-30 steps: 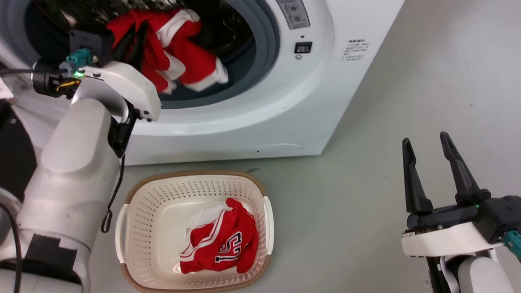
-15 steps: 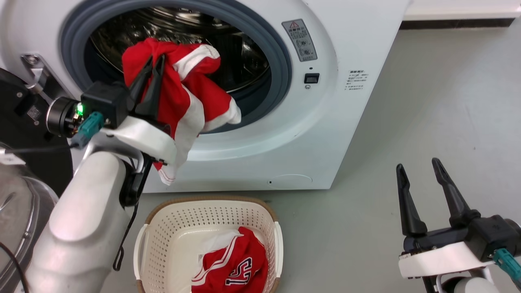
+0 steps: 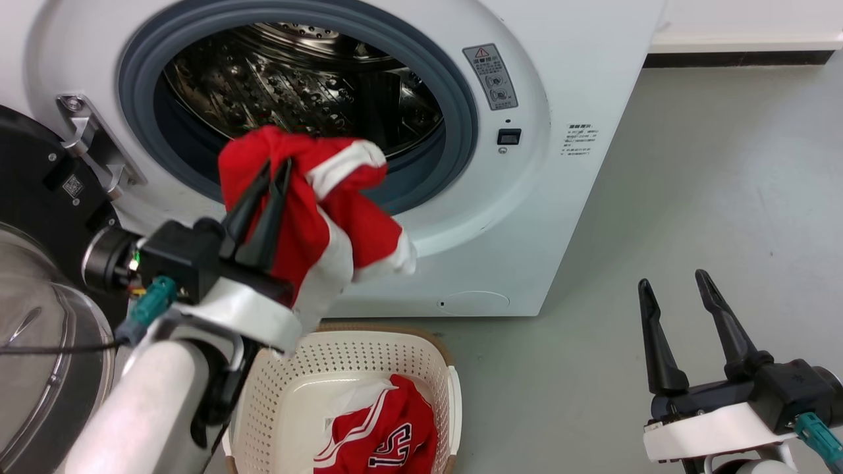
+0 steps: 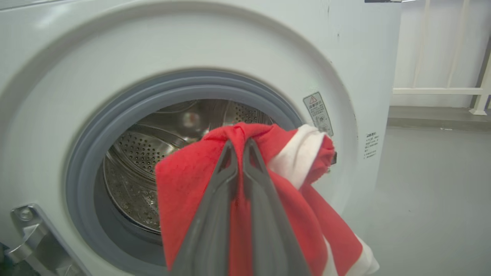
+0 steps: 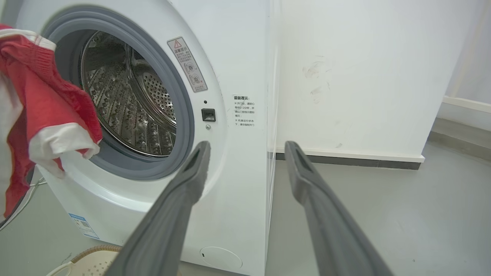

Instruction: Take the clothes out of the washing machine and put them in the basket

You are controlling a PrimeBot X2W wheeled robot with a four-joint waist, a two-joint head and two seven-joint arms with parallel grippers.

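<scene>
Left gripper [image 3: 277,164] clamped on a soft red garment with white trim [image 3: 332,217], out in front of the porthole.
Nearest, on the grey floor [image 3: 691,197]: small cream-white perforated plastic basket with a brown rim [image 3: 342,365], a red garment printed "15" [image 3: 388,438] lying inside. Above the basket's left far rim, dark fingers [image 3: 249,201] pressed together through a fold of the held cloth, white-trimmed ends hanging down. To the right, well apart: right gripper [image 3: 672,280], fingers spread, holding nothing. Farthest: large white front-loading washing machine [image 3: 527,217], grey gasket [image 3: 461,105], perforated steel drum [image 3: 296,85], black-rimmed glass door [image 3: 39,197] open at the left.
</scene>
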